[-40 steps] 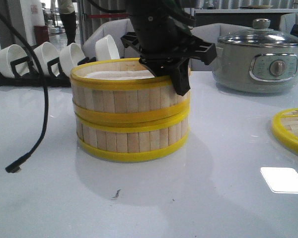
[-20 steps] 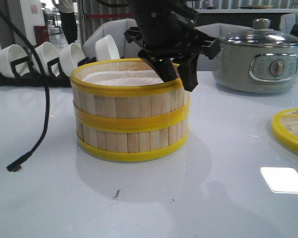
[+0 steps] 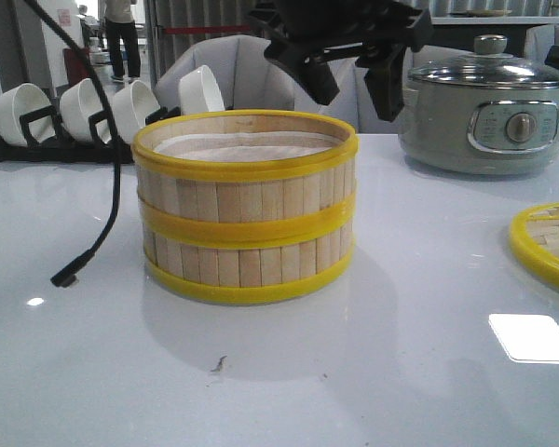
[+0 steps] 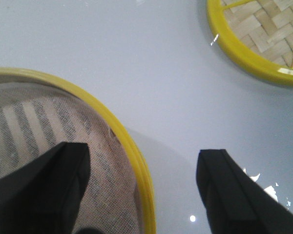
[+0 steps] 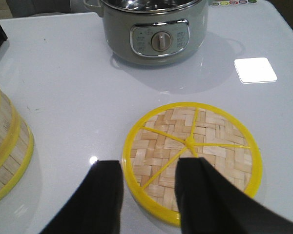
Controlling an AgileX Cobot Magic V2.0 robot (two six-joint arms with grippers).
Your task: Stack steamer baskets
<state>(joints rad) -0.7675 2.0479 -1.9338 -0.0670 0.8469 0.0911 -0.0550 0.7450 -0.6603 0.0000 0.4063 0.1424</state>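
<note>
Glossy white table under everything, white bowls in a rack upper left, grey pot upper right. Mid-frame, two baskets stacked, pale liner inside the top one. Woven lid flat on the table at right, cut off by the front view's edge. Left gripper above the stack's rim, jaws apart, empty. Right gripper over the lid, jaws apart, arm unseen.
</note>
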